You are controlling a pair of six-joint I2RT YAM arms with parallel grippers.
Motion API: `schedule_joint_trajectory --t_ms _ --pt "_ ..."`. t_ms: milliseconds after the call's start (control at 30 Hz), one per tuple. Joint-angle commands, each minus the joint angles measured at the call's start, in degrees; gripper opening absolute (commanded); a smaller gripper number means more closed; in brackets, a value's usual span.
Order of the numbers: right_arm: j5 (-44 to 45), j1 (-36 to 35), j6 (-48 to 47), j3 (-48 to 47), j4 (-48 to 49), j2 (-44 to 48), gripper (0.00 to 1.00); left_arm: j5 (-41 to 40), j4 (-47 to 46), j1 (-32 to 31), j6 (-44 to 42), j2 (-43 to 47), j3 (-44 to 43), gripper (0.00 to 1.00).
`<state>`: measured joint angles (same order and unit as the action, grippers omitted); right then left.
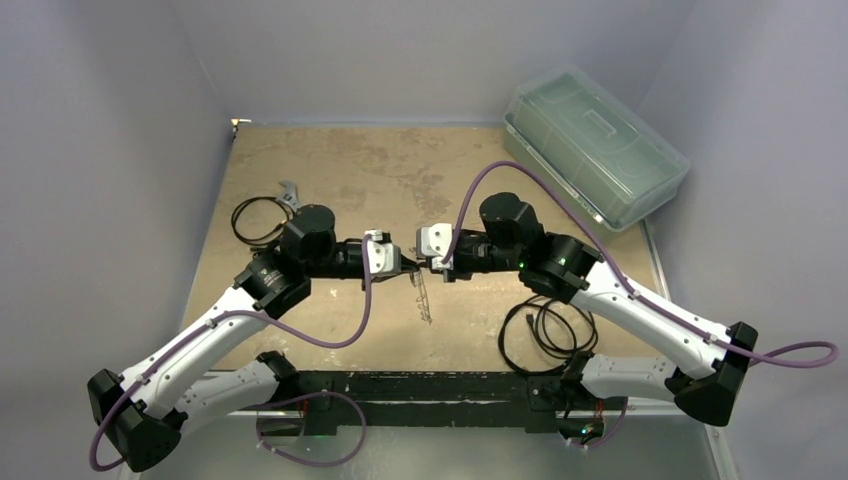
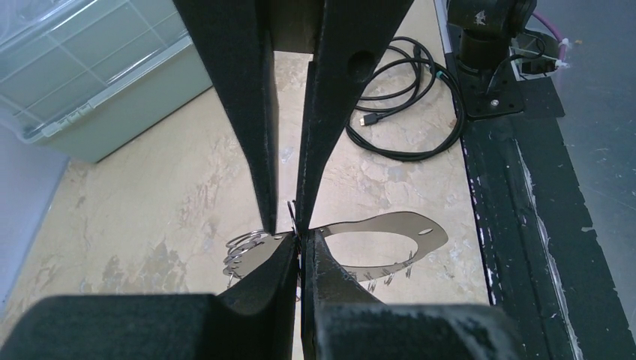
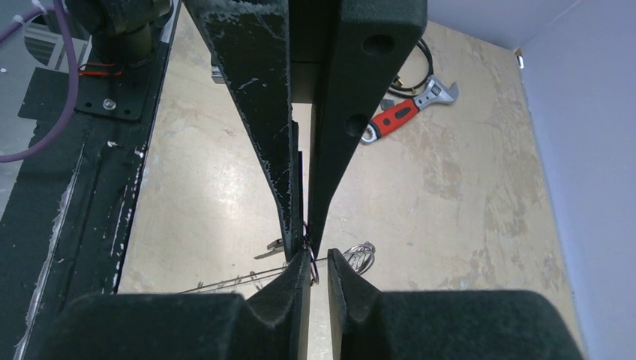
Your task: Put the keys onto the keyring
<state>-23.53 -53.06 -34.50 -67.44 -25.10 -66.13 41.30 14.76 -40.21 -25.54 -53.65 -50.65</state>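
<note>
left gripper (image 1: 414, 266): jaws pinched to a slit on keyring (image 1: 427, 298) wire, mid table (image 1: 330, 170). Ring runs toward 6 o'clock from the tips. right gripper (image 1: 432, 265) meets it tip-to-tip from 3 o'clock: jaws narrow, small gap, wire in it, grip unclear.

From its centre, the table (image 1: 340, 150) lies open toward 12 o'clock. A cable coil (image 1: 545, 335) blocks 4 o'clock, and a lidded box (image 1: 595, 145) blocks 2 o'clock.
</note>
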Motion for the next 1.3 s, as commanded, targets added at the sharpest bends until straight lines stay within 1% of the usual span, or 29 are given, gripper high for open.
schedule_joint_trajectory --t_ms 0,167,233,267,333,367,433,467,500,567,633,667,867,967,1100,1267 --pt "-0.14 -0.20 -0.08 -1.29 2.17 -0.29 0.13 1.73 -2.99 -0.32 0.40 1.48 0.37 0.00" --pt "-0.40 -0.20 0.57 -1.14 2.62 -0.49 0.01 1.70 -2.99 -0.35 0.28 1.53 0.38 0.00" --pt "-0.10 -0.20 0.61 -0.80 3.19 -0.22 0.00 1.49 -3.04 -0.37 0.10 1.64 0.46 0.00" --pt "0.12 -0.20 0.62 -0.66 3.66 -0.04 0.00 1.13 -3.18 -0.38 0.12 1.84 0.47 0.09" --pt "1.14 -0.20 0.66 0.06 4.87 0.88 0.00 -0.62 -3.82 -0.33 0.14 2.87 0.93 0.37" --pt "1.65 -0.20 0.73 0.49 5.70 1.47 0.00 -1.68 -5.07 -0.31 0.37 3.82 1.60 0.45" --pt "2.67 -0.20 1.17 1.97 7.98 3.13 0.00 -3.33 -7.70 -0.36 0.91 5.85 3.41 0.58" --pt "3.04 -0.20 1.49 2.90 9.31 4.56 0.00 -3.76 -8.77 -0.34 0.93 6.87 4.30 0.60" --pt "3.27 -0.19 1.89 3.89 10.79 5.23 0.00 -4.11 -9.83 -0.39 0.93 7.76 5.11 0.60" --pt "3.55 -0.20 2.77 5.78 13.55 7.71 0.00 -4.39 -11.15 -0.37 0.91 9.04 6.31 0.57" --pt "3.51 -0.16 3.92 7.23 16.09 9.35 0.00 -4.66 -11.75 -0.33 0.93 9.46 6.68 0.50" --pt "3.23 -0.20 4.42 7.79 17.08 10.11 0.00 -4.67 -11.82 -0.31 0.86 9.37 6.62 0.48" --pt "1.90 -0.14 5.87 8.82 19.20 12.29 0.00 -2.90 -13.84 -0.18 0.92 8.61 6.87 0.39" --pt "1.57 -0.20 5.86 8.66 18.82 12.34 0.00 -1.37 -16.63 -0.16 1.18 8.48 7.08 0.37" --pt "0.94 -0.20 5.86 8.48 18.41 12.21 0.00 -1.18 -17.21 -0.18 1.28 8.63 6.81 0.35" --pt "-0.28 -0.20 5.76 7.72 16.95 11.86 0.00 -2.01 -16.72 -0.13 0.08 9.22 7.13 0.38"
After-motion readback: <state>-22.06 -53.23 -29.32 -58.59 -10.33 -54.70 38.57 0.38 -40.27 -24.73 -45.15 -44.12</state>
